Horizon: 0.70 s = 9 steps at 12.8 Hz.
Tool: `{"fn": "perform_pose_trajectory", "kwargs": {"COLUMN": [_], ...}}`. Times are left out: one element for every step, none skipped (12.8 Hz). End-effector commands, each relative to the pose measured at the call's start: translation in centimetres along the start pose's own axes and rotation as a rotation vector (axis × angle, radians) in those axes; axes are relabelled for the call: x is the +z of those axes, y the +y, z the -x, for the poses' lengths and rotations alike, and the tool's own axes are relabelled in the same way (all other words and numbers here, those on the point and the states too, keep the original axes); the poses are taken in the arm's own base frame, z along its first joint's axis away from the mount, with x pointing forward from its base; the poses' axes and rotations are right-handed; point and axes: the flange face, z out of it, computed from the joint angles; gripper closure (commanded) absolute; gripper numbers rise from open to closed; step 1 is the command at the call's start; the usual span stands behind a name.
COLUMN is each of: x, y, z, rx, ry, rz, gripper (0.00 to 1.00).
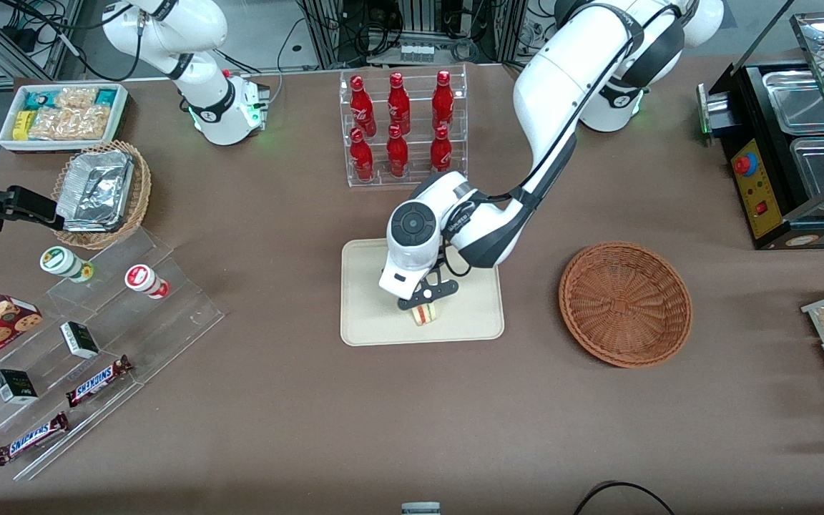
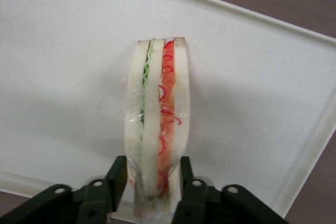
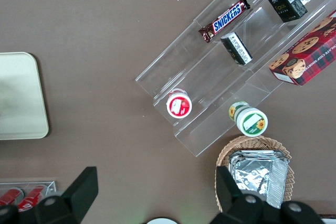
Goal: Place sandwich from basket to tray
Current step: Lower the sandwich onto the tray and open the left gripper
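The sandwich (image 1: 424, 313), a pale wedge with red and green filling, stands on its edge between my left gripper's fingers over the cream tray (image 1: 369, 322). In the left wrist view the sandwich (image 2: 157, 114) sits between the two black fingers (image 2: 116, 174), which press its wrapped sides, with the tray (image 2: 63, 77) close beneath it. My left gripper (image 1: 426, 306) (image 2: 153, 163) is low over the middle of the tray. The reddish-brown basket (image 1: 625, 304) lies beside the tray toward the working arm's end and holds nothing.
A clear rack of red bottles (image 1: 401, 129) stands farther from the front camera than the tray. Clear stepped shelves with snack bars and cups (image 1: 97, 322), a tan basket with foil (image 1: 101, 193) and a white snack bin (image 1: 61, 114) lie toward the parked arm's end. A black food warmer (image 1: 784, 143) is at the working arm's end.
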Motion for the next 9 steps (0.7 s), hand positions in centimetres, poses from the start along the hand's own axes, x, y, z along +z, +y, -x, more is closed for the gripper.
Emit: {"fn": "perform_pose_trajectory", "kwargs": {"x": [-3.5,-5.5,-7.4,-9.3,-11.7,-13.1,-14.6,-15.9,-16.9], "y": [0.3,0.1,-0.2,-0.7,-1.8,-2.7,-3.9,-4.7,-5.6], "z": [-0.2,-0.2,0.2,0.0,-0.9,-1.1,-1.7,-2.1,-2.4], "rx": [-0.009,-0.009,-0.004,0.002,0.028,0.063,0.09,0.116,0.141], "ry": [0.037,0.046,0.053,0.061,0.062,0.046,0.027,0.031,0.028], "rz": [0.025,0.029,0.021,0.024,0.03,0.011,-0.001,-0.004,-0.024], "gripper": [0.0,0.0,0.0,0.0,0.0,0.0,0.0,0.0,0.0]}}
